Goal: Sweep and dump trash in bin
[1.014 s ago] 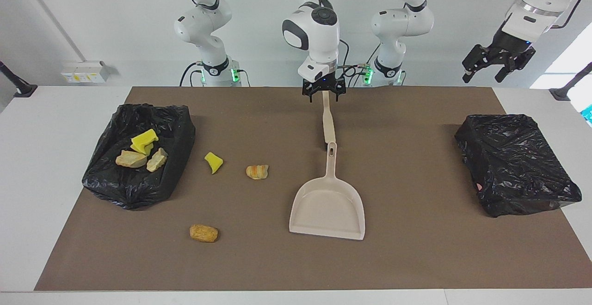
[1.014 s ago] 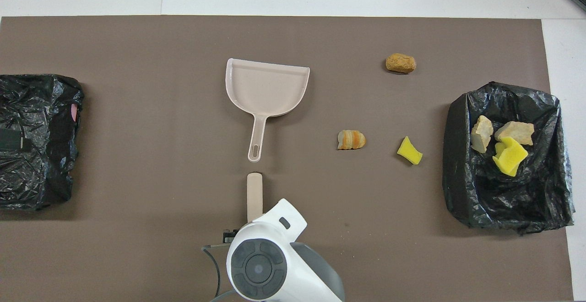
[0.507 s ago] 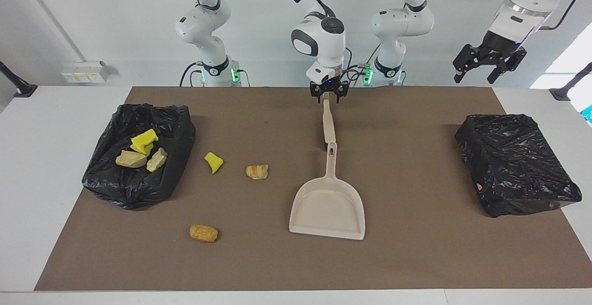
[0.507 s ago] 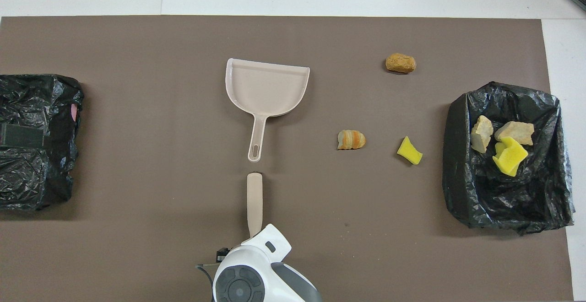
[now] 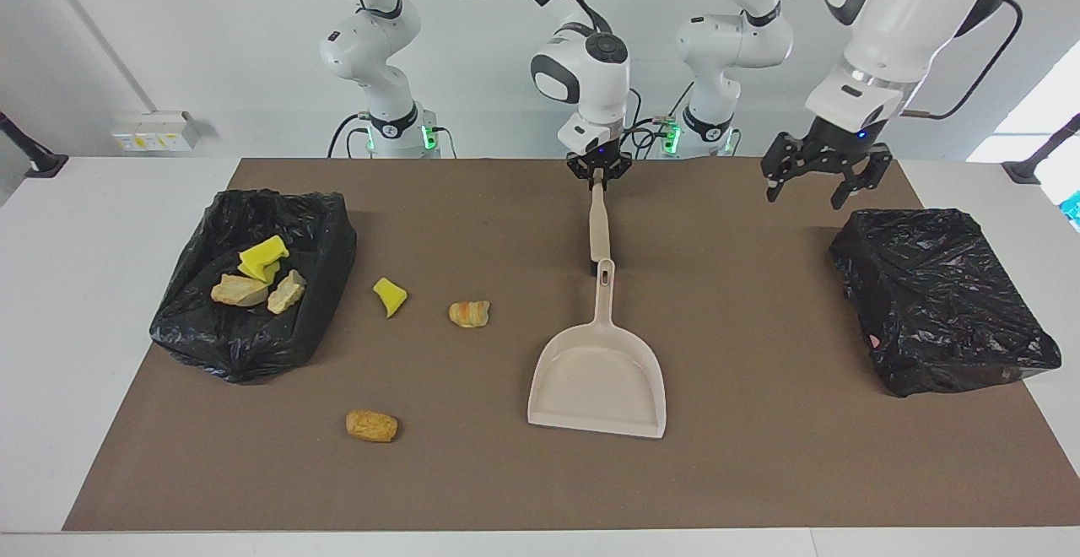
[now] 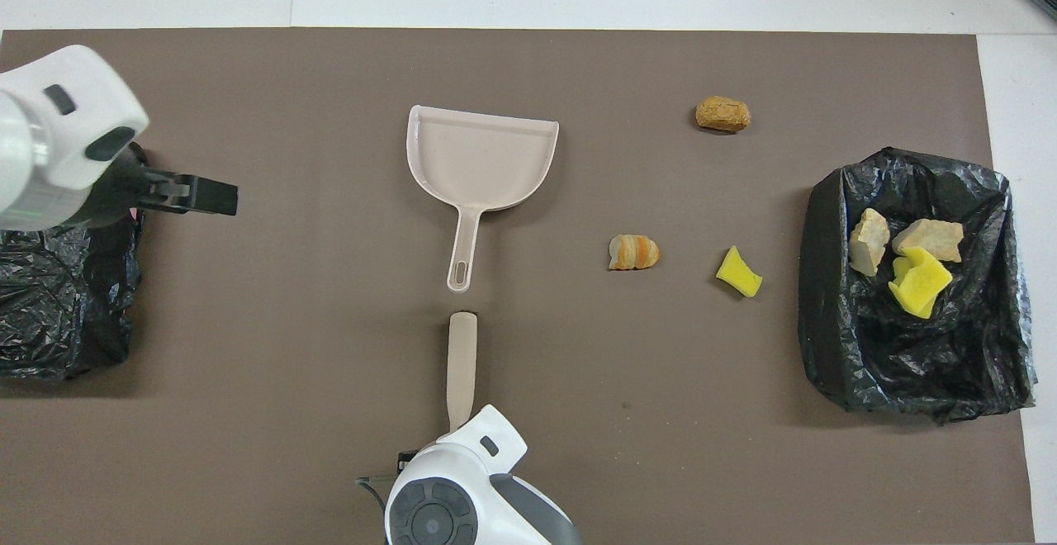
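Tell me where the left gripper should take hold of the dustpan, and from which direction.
Likely best on the dustpan handle, coming straight down from above. The dustpan lies flat on the brown mat, and its slim handle points toward the robots, ending just short of the brush that the right gripper holds. The left gripper hangs open near the black bag.

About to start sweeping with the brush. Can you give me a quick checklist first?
1. Right gripper shut on the brush handle: ok.
2. Left gripper open, empty, above the mat near the closed black bag: ok.
3. Dustpan held: not ok, it lies free.
4. Bin open: ok.
5. Mat swept: not ok; sponge bit, bread lump, brown lump loose.
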You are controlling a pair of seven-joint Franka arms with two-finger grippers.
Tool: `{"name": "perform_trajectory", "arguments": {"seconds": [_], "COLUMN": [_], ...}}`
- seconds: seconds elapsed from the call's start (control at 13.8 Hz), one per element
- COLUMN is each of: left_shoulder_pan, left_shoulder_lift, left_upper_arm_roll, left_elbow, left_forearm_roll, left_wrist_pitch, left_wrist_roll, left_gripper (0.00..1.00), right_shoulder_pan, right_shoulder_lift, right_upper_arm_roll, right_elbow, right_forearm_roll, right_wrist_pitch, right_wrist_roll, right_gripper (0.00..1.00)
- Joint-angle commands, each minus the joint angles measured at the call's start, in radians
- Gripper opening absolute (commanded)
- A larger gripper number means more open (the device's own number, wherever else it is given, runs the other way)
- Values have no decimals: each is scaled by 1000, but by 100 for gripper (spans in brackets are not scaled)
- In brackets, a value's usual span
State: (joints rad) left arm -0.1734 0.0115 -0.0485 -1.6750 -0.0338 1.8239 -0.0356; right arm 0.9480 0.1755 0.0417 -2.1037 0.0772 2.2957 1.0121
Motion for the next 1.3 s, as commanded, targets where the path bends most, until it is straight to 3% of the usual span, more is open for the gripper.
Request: {"name": "perform_trajectory", "arguments": {"seconds": [0.0,0.22,0.51,0.8,1.09,1.23], "left_shoulder_pan": [-67,-139,-221,-288,-327,-357], "left_shoulder_lift": [71,189,372,384,398,450], "left_upper_arm_roll": [15,15,16,13,13,15], "left_elbow": [6,34,149,126,57,55], "left_forearm_roll": [22,58,58,52,52,60], "left_wrist_pitch": [95,135,183,241,294,298], "left_wrist_roll": [-50,-78,-159,-236,-237,-237], "left_gripper": [100,100,100,100,100,100], "right_shoulder_pan": [-14,-55,-171,-325,-446,-526], "right_shoulder_lift": [-7,-37,-152,-205,-188,-150], "right_upper_arm_roll": [0,-3,-9,-12,-11,-13], "right_elbow": [16,63,65,88,94,129], "right_forearm_roll": [18,16,18,-2,-117,-139], "right_wrist_pitch": [-56,-169,-306,-436,-427,-411], "right_wrist_roll": [-13,-26,-188,-377,-487,-617], "right_gripper": [0,0,0,0,0,0]}}
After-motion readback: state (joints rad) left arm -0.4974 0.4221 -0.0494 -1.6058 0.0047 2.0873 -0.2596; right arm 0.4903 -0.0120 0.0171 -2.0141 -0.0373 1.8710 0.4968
